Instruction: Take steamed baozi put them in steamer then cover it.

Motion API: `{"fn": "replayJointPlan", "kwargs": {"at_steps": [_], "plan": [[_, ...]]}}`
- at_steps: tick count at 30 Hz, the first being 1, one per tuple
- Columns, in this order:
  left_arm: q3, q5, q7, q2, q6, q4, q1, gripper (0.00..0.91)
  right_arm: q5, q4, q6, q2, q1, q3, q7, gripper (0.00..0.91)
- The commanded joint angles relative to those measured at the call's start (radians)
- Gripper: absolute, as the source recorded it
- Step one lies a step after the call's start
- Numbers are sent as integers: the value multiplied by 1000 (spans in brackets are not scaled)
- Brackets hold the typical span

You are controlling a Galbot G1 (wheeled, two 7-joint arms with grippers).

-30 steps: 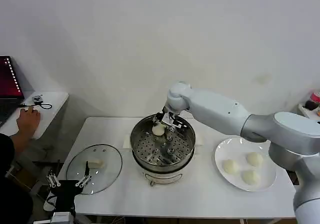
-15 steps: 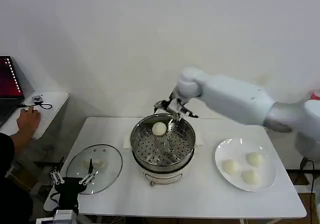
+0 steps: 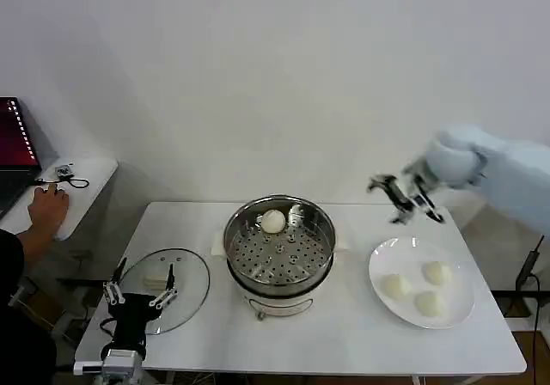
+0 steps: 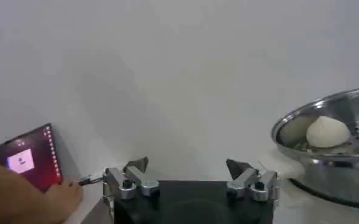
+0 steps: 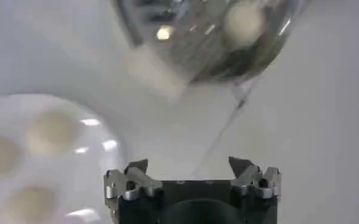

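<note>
Now your right gripper point(image 3: 404, 198) hangs spread and empty in the air between the steamer point(image 3: 279, 249) and the plate point(image 3: 378, 265). 1 bun point(image 3: 273, 222) lies at the steamer's back, 3 buns point(image 3: 416, 289) on the plate. Your left gripper point(image 3: 139, 292), jaws spread, sits beside the lid point(image 3: 163, 289).

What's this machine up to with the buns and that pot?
It is moving buns from a plate into the steamer. One bun sits in the steamer; three buns wait on the plate. The right gripper, open and empty, hangs above the plate's far edge. The left gripper is open near the glass lid, which lies on the table.
</note>
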Motion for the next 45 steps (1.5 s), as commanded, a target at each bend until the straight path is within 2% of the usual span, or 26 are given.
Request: {"fn": "replayJointPlan", "kwargs": {"at_steps": [1,2,3,4,5,9,18,21,28,35,45], "plan": [[12,1,1,4,4,11,-23,907,37,124,-149,-221,-160,16,38,907],[13,2,1,2,5,11,-24,907,45,116,-163,-219,-258,133,50,907],[13,5,1,-3,6,12,-24,907,48,105,-175,-203,-343,189,62,907],[14,7,1,-5,6,13,-24,907,50,101,-184,-194,-358,196,80,907],[14,9,1,-7,6,14,-24,907,46,91,-195,-178,-413,250,85,907],[12,19,0,-15,10,21,-24,907,18,42,-198,-110,-562,349,94,907],[2,22,-2,-27,11,40,-20,907,-37,-125,-172,32,-618,410,71,907],[0,22,-2,-28,11,47,-20,907,-65,-169,-165,53,-618,409,57,907],[-4,21,-2,-32,10,50,-21,907,-68,-255,-141,111,-615,411,53,907],[-6,22,-1,-33,10,50,-21,907,-61,-259,-154,150,-619,411,44,907],[-4,23,-1,-36,11,48,-20,907,-60,-257,-170,160,-613,405,23,705]]}}
